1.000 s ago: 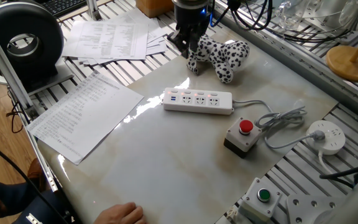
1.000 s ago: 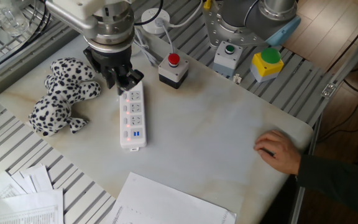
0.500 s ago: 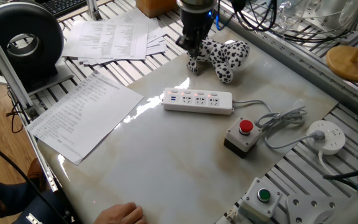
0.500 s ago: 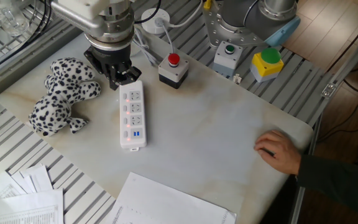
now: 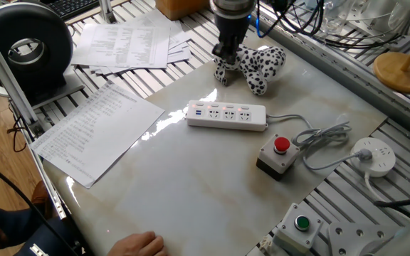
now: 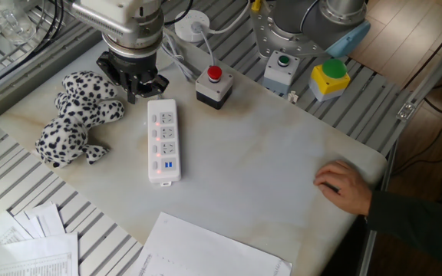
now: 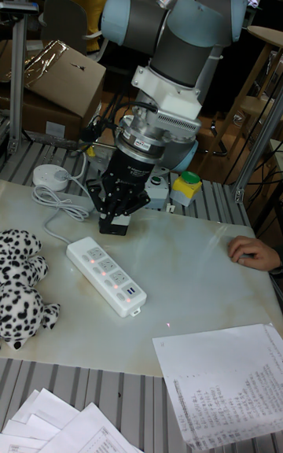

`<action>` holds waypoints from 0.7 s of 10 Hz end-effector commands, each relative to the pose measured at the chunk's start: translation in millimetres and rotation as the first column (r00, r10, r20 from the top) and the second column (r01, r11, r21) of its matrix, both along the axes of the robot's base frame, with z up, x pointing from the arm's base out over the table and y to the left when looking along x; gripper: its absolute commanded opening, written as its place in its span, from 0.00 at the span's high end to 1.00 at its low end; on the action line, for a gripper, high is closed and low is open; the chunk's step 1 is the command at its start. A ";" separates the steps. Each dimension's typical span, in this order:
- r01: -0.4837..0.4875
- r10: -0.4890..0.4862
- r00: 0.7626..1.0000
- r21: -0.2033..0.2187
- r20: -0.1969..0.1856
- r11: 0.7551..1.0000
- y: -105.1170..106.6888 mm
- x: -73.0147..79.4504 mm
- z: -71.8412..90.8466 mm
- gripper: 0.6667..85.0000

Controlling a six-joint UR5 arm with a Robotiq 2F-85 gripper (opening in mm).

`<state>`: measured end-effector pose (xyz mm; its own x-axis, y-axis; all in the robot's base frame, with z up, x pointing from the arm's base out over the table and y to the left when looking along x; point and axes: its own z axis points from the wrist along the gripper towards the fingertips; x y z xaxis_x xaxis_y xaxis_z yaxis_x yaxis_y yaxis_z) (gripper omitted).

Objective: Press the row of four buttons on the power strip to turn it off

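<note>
Pincer [image 6: 133, 84] moved off power strip [image 6: 163, 140] toward upper left, likely clearing for next approach; button [image 6: 158, 119] lights glow red; grip width indiscernible.

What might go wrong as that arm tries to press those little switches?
The four buttons are tiny, so the end effector, hanging off the power strip's cord end, may miss. The strip lies loose and may slide. The spotted toy dog sits close enough to bump.
</note>
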<state>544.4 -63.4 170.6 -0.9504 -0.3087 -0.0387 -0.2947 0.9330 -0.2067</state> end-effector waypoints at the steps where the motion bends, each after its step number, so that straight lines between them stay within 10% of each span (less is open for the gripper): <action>1: -0.041 0.041 0.999 -0.019 -0.004 0.999 -9.3 -4.9 -7.8 1.00; 7: -0.124 0.120 0.985 -0.021 -0.126 0.992 -11.4 -31.3 -8.3 1.00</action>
<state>525.7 -81.1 164.1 -0.9253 -0.3765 0.0453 -0.3761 0.8959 -0.2363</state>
